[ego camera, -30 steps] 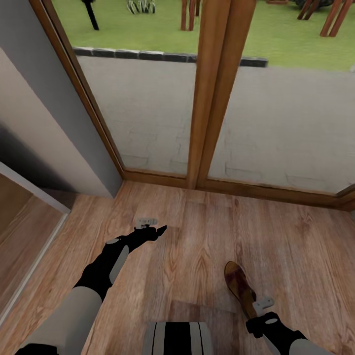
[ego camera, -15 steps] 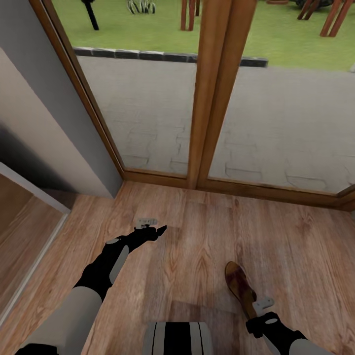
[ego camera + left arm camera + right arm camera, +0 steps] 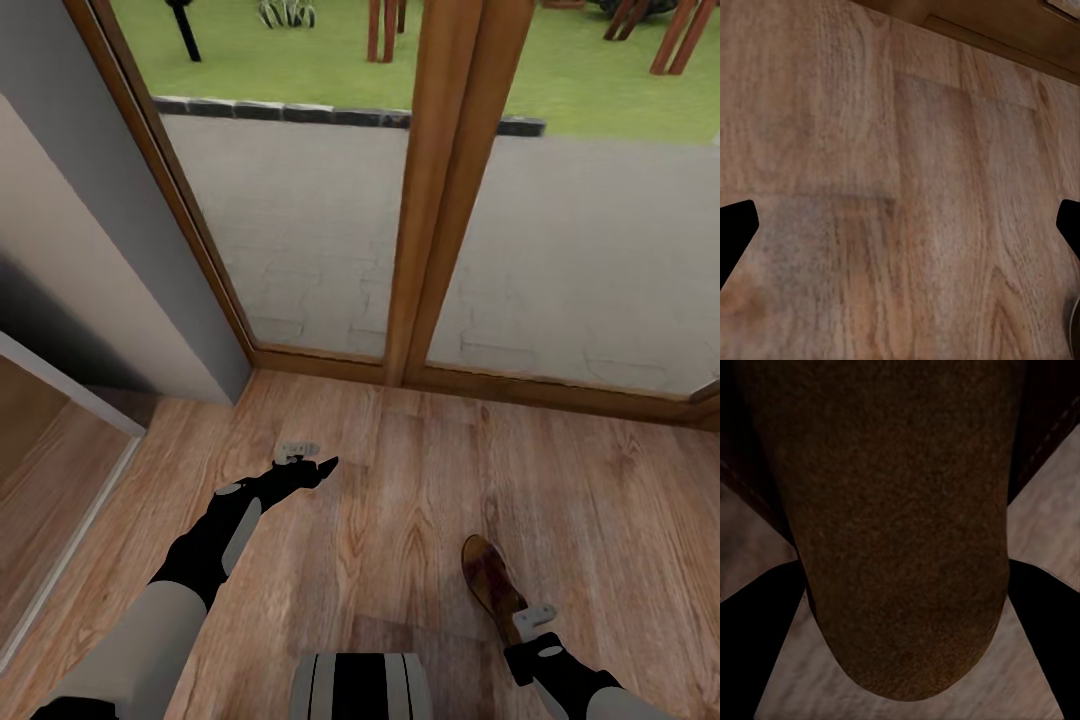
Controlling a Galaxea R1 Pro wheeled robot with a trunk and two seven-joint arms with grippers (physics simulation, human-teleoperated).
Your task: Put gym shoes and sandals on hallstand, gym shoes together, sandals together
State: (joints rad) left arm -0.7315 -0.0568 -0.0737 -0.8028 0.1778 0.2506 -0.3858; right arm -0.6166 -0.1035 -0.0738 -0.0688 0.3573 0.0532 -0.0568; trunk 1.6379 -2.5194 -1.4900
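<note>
Pinching one brown sandal (image 3: 492,588) by its heel above the corridor floor (image 3: 420,480), the right gripper (image 3: 533,620) risked dropping it through so shallow a hold, while the left gripper (image 3: 300,450) hung spread and empty.

Our right hand (image 3: 528,622) covers the heel end of the brown sandal (image 3: 492,586) in the head view, so we cannot see how its fingers sit on it. In the right wrist view the sandal (image 3: 900,525) runs off the picture's edge, and the two dark fingers (image 3: 765,622) beside it are cut off as well. Our left hand (image 3: 322,468) is small and dark against the corridor floor (image 3: 420,480); its fingertips (image 3: 735,232) are clipped at opposite edges of the left wrist view. A grey curved thing (image 3: 1074,326) near one fingertip is cut off and we cannot name it.
</note>
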